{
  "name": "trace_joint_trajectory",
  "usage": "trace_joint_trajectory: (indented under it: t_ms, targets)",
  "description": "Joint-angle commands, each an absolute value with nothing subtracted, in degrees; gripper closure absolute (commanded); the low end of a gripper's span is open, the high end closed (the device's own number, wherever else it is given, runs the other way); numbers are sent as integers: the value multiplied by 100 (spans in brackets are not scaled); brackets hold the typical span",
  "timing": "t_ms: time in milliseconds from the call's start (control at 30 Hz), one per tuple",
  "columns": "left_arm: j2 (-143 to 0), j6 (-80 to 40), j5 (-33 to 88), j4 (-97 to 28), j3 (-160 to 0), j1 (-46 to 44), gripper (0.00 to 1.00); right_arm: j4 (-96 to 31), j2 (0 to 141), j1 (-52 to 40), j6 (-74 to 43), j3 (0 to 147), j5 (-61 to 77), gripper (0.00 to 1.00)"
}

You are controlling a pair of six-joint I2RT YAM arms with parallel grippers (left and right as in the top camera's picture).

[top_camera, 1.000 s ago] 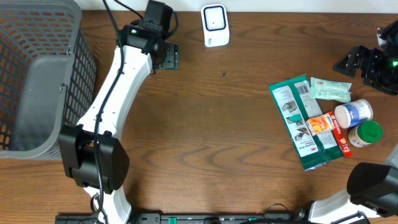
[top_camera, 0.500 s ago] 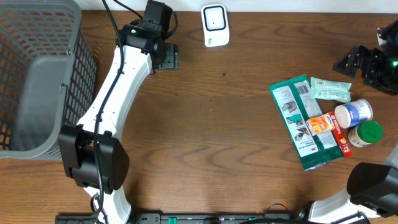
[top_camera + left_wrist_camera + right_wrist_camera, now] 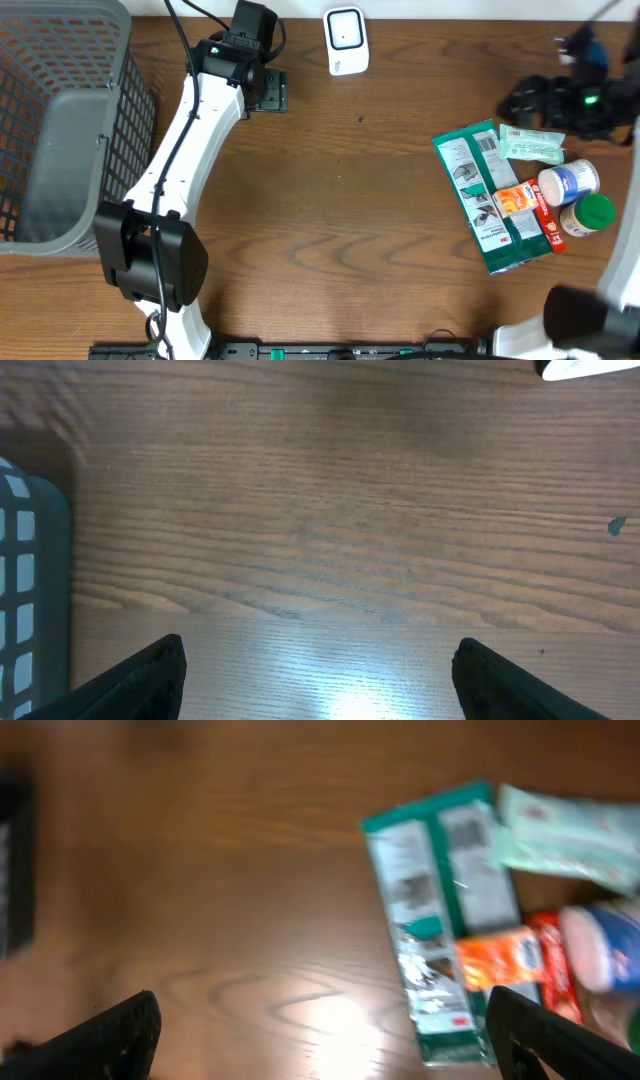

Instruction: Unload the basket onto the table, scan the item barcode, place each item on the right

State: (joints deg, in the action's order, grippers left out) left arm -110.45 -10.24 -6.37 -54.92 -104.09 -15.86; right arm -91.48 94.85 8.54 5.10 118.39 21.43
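Hanging empty with jaws apart, the left gripper (image 3: pixel 320 680) hovers far, left of centre, over bare table (image 3: pixel 320 510), the right gripper (image 3: pixel 325 1040) far right, near the green packet (image 3: pixel 478 190). Largest in a tight right-hand cluster, that packet lies partly under an orange pack (image 3: pixel 514 198) and touches a pale pouch (image 3: pixel 530 146). Pulling it could drag those and knock the white bottle (image 3: pixel 570 183) and green-lidded jar (image 3: pixel 592 214).

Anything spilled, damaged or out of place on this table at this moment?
Nothing stands out. The items lie in a loose overlapping heap on the right: the orange packet sits on the green package, with nothing spilled or torn that I can see. The scanner stands at the far edge.
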Motion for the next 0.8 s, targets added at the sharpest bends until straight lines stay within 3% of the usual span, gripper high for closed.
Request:
trace_joint_trajectory:
  t_ms: [0, 233, 567, 767]
  targets:
    - [-10818, -947, -692, -5502, -10457, -1577, 18, -9172, 8858, 237, 475, 11913, 2058, 1]
    - [-10818, -947, -692, -5502, -10457, -1577, 18, -9150, 8202, -690, 478, 11913, 1175, 1]
    - [-10818, -947, -692, -5502, -10457, -1577, 18, -9144, 7286, -674, 480, 11791, 1111, 1]
    - [-10818, -947, -692, -5502, -10457, -1577, 18, -8066, 6420, -639, 609, 11056, 1096, 1]
